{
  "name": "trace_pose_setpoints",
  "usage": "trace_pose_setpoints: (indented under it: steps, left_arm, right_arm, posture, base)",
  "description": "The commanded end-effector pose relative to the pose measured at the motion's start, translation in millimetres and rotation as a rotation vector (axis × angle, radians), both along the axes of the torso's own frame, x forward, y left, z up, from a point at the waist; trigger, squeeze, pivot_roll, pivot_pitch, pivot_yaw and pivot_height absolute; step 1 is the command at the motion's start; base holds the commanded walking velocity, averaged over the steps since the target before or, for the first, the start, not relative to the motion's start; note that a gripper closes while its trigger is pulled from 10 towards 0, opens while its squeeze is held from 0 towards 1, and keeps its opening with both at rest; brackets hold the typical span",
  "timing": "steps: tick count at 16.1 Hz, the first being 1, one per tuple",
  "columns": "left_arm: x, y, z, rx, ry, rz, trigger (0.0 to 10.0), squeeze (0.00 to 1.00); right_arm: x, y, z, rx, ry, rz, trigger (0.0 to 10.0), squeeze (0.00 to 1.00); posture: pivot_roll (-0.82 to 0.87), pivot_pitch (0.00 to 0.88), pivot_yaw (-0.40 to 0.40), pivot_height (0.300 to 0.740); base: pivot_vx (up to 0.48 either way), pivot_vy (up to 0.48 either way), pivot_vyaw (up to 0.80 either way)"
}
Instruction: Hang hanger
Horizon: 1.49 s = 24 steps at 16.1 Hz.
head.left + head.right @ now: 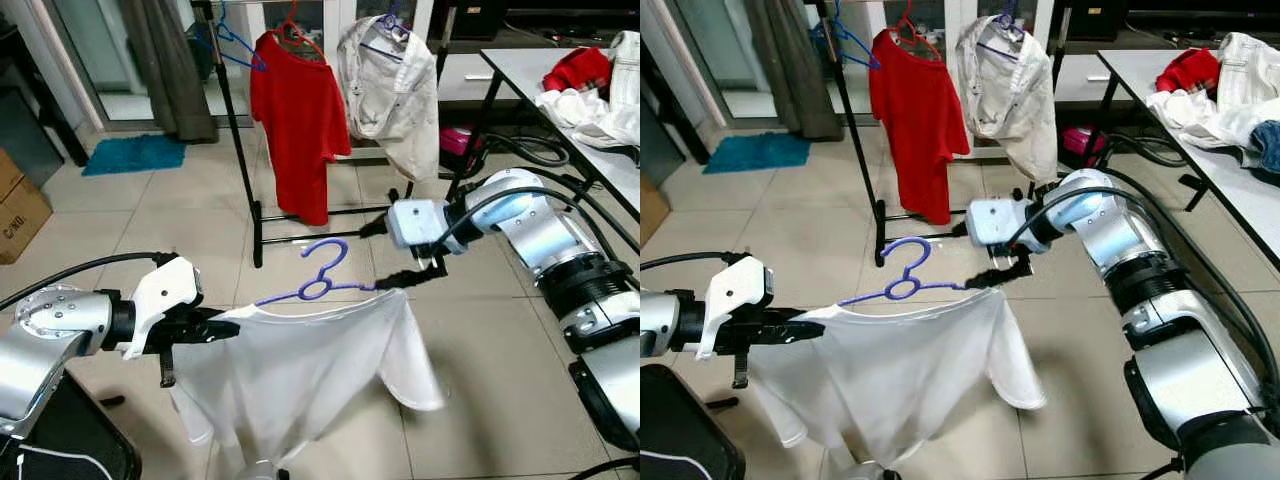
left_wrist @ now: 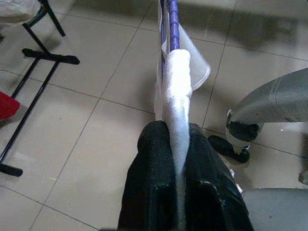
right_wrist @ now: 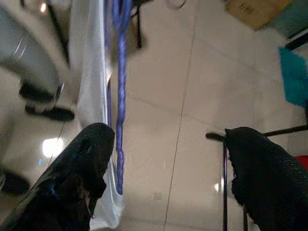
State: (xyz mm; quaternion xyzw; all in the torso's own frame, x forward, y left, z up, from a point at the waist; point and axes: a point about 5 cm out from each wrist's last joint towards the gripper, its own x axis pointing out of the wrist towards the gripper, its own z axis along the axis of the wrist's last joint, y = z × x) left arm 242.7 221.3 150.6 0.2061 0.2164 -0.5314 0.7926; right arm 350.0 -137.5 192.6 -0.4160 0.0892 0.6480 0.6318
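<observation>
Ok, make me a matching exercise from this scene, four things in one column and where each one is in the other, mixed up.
Things:
1. white T-shirt
2. red T-shirt
3. red cloth
4. teal mat

Places:
A. on the floor by the curtain
B. hanging on the clothes rack
C. on the table
D. on the purple hanger, held by the left gripper

Pairs: 1-D, 2-B, 3-C, 4-A

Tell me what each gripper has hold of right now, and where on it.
Left gripper pinches the white shirt at one shoulder, over the purple hanger. Right gripper is open at the other shoulder, holding nothing.
</observation>
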Motion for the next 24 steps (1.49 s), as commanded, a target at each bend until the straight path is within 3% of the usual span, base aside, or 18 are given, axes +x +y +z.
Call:
trace_pose_setpoints:
  steps: [1, 3, 5, 8, 10, 11, 12, 13, 24]
  left_arm:
    - [3.6, 1.2, 10, -0.021, -0.058, 0.015, 0.0, 0.0]
    - [4.0, 0.8, 13, -0.061, -0.079, 0.027, 0.0, 0.0]
    - [6.1, -3.7, 17, -0.105, -0.11, 0.026, 0.0, 0.0]
    - [6.7, -7.2, 17, -0.115, -0.117, 0.018, 0.0, 0.0]
    - [6.2, -8.7, 16, -0.109, -0.106, 0.003, 0.0, 0.0]
    - [6.6, -8.6, 15, -0.106, -0.106, 0.001, 0.0, 0.0]
    - [7.0, -8.6, 15, -0.105, -0.107, 0.0, 0.0, 0.0]
    - [7.9, -8.6, 16, -0.106, -0.108, 0.0, 0.0, 0.0]
    - [13.2, -5.9, 26, -0.171, -0.12, 0.03, 0.0, 0.0]
  right_arm:
    - [-2.1, -4.4, 6, 0.065, 0.016, -0.013, 10.0, 0.0]
    - [-9.5, -6.4, 5, 0.125, 0.077, -0.002, 10.0, 0.0]
    - [-19.5, 2.5, 3, 0.207, 0.165, 0.026, 10.0, 0.0]
    - [-25.1, 11.9, -6, 0.259, 0.215, 0.015, 10.0, 0.0]
    - [-25.1, 27.7, -1, 0.373, 0.243, -0.002, 10.0, 0.0]
    - [-25.9, 31.1, 0, 0.386, 0.255, 0.003, 5.1, 0.0]
    - [-27.4, 33.1, 0, 0.386, 0.268, 0.01, 3.0, 0.0]
    - [-29.3, 34.9, 0, 0.387, 0.285, 0.019, 0.0, 0.0]
    - [-38.8, 39.0, -3, 0.349, 0.35, 0.037, 0.0, 0.0]
  posture:
    - [-0.01, 0.0, 0.056, 0.74]
    - [-0.01, 0.0, 0.059, 0.74]
    - [-0.01, 0.0, 0.059, 0.74]
    - [-0.02, 0.0, 0.061, 0.74]
    - [-0.02, 0.0, 0.066, 0.74]
    - [-0.02, 0.0, 0.067, 0.74]
    - [-0.02, 0.0, 0.067, 0.74]
    - [-0.02, 0.0, 0.068, 0.74]
    - [-0.02, 0.0, 0.068, 0.74]
  base:
    - [0.0, 0.0, 0.0]
    - [0.0, 0.0, 0.0]
    - [0.0, 0.0, 0.0]
    - [0.0, 0.0, 0.0]
    - [0.0, 0.0, 0.0]
    - [0.0, 0.0, 0.0]
    - [0.0, 0.0, 0.0]
    - [0.0, 0.0, 0.0]
    - [0.0, 0.0, 0.0]
